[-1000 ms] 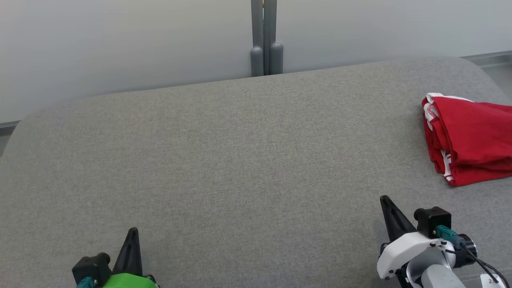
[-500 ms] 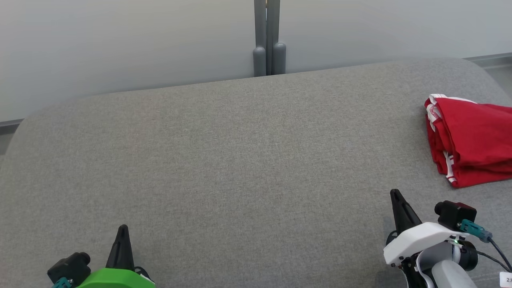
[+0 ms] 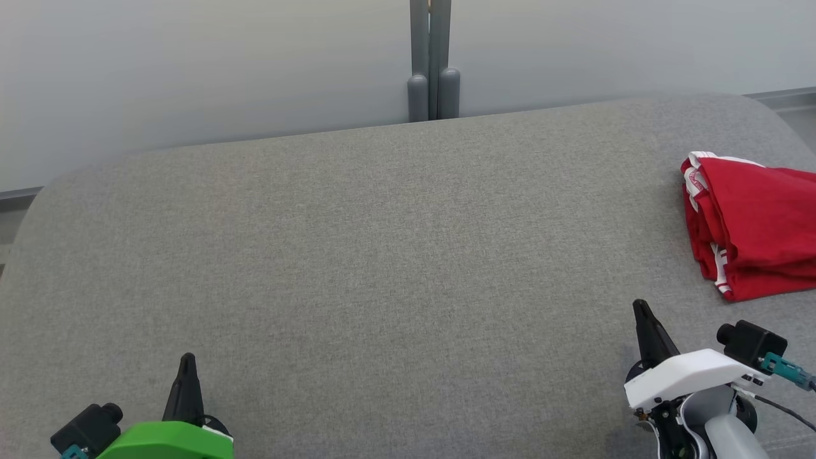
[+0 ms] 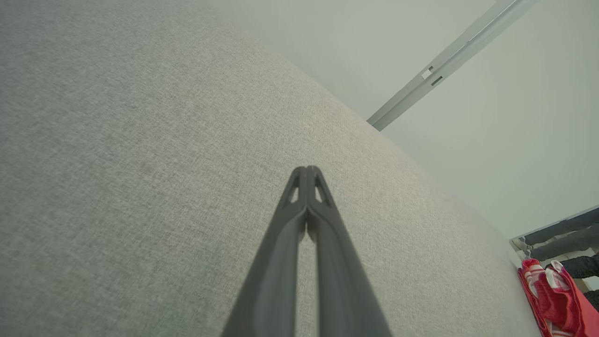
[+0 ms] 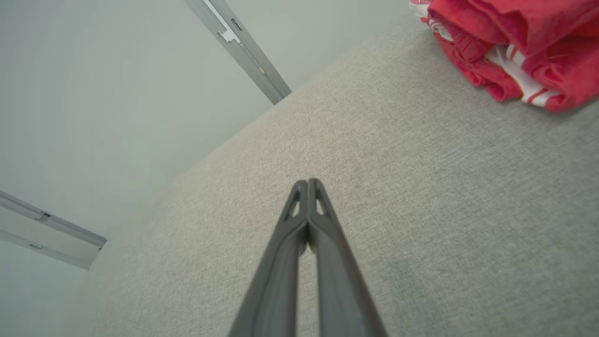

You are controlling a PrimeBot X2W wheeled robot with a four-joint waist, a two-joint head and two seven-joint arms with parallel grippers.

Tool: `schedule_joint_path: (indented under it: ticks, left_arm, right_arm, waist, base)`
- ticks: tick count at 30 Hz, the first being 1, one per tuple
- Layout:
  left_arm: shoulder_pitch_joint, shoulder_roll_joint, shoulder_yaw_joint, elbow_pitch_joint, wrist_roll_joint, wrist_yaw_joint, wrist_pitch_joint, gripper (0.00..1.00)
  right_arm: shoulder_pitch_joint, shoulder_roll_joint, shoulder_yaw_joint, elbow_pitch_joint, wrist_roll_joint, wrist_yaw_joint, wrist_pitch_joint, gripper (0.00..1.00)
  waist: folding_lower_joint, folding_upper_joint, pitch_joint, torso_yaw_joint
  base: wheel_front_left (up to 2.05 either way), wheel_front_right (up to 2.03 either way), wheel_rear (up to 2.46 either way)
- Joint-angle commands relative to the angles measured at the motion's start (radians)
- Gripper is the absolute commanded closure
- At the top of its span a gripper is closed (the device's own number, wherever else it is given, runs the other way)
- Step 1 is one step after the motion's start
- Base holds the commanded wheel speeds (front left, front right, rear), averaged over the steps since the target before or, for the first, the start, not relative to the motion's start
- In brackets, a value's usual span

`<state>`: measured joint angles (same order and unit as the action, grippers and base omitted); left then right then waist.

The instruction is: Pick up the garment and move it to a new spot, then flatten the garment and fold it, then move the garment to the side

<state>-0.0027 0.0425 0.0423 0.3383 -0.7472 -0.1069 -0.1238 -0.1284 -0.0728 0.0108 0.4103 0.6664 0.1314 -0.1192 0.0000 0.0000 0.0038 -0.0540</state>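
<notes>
A folded red garment [image 3: 752, 236] with white striped trim lies at the right end of a grey fabric-covered surface [image 3: 382, 255], running past the head view's right edge. Whether it is shorts or a jersey is hard to tell from its bunched layers.

The left pincer [image 3: 187, 360], on a green housing [image 3: 169, 440], sits low at the near left with its dark fingers pointing away from the robot. The right pincer [image 3: 639, 306], on a white housing [image 3: 685, 376], sits at the near right, tilted slightly leftward, near the garment but apart from it.

Both wrist views show each pincer's fingers pressed together at the tips and holding nothing, angled above bare fabric.

A pale panel wall with a grey post [image 3: 433, 64] stands behind the surface.
</notes>
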Motion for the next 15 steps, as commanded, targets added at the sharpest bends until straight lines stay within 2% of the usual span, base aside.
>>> schedule_joint_path:
  ticks: [1, 15]
  left_arm:
    - [-0.029, 0.005, 0.008, -0.019, -0.032, -0.007, 0.008, 1.00]
    - [-0.038, 0.006, 0.024, -0.045, -0.209, -0.010, 0.055, 1.00]
  right_arm:
    - [-0.007, -0.001, -0.007, -0.023, 0.037, 0.000, 0.008, 1.00]
    - [0.004, 0.004, -0.030, -0.058, 0.230, 0.000, 0.057, 1.00]
  waist:
    - [0.0000, 0.0000, 0.000, 0.001]
    - [0.0000, 0.0000, 0.000, 0.009]
  base:
    - [0.00, 0.00, 0.00]
    - [0.00, 0.00, 0.00]
